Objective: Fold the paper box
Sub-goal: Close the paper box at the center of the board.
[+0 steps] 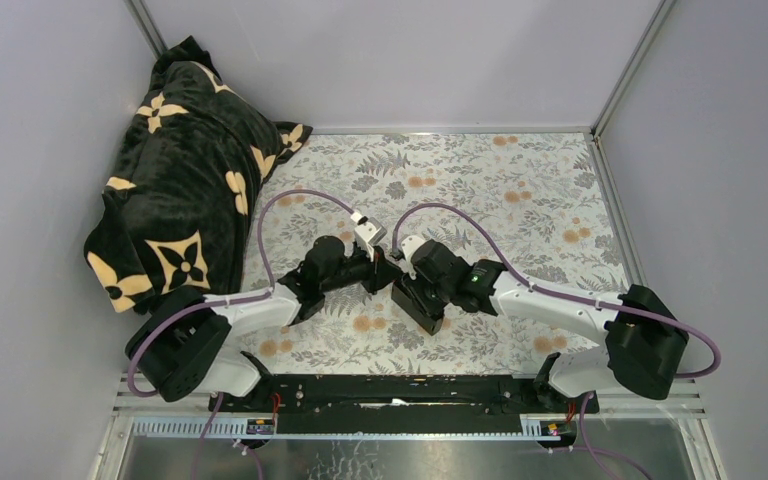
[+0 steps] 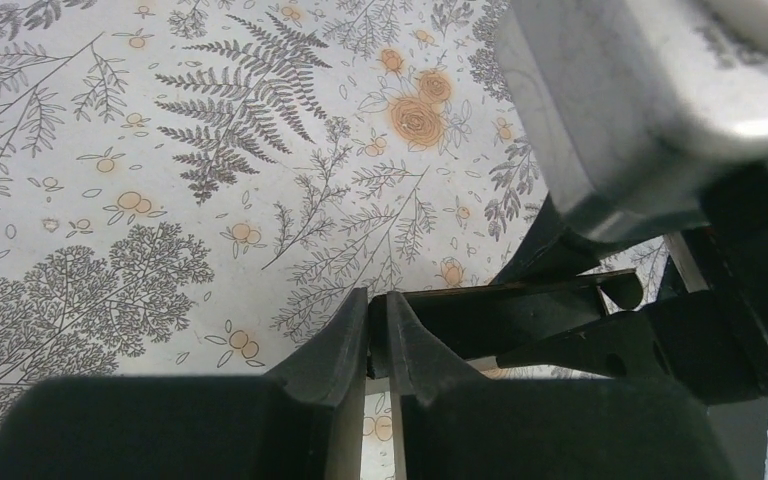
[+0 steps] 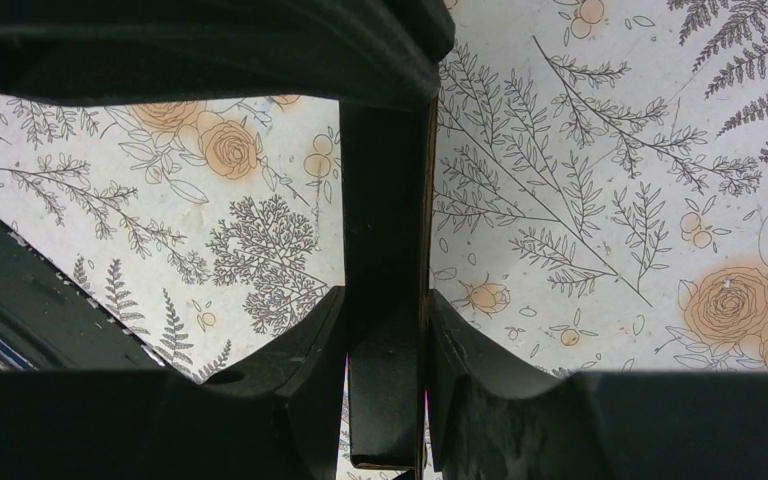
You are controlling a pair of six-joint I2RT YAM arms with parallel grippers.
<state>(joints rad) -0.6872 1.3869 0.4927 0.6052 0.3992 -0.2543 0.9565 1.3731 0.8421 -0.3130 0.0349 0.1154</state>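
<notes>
Paper box [image 1: 422, 312] — long, narrow black box just below the centre of the floral tabletop [image 1: 520, 190], clamped edge-on in the right tool [image 1: 407, 292]. Seen from the right wrist as a dark strip running 12 to 6 straight out of the jaws, brown cut edge on its 3 o'clock side; from above, long axis roughly 10 to 4. Cannot tell whether lifted clear or resting on the cloth.

Left tool [image 1: 388, 272] right at the box's 11 o'clock end, tip to tip with the right one. Jaws drawn almost together with only a slit between; cannot tell whether a flap edge is nipped there or merely touched. From the left wrist, box stretching away toward 3 o'clock from that tool.

Probably mid-fold: right side anchoring, left side placed to bend a flap over toward 4 o'clock. Little room to swing — grey wrist housing [image 2: 650, 90] of the right arm crowding in at 1 o'clock in the left wrist view. Black plush blanket [image 1: 185, 180] heaped well apart at 10 o'clock, purple cables [image 1: 300, 192] arching behind both wrists, neither in the path.
</notes>
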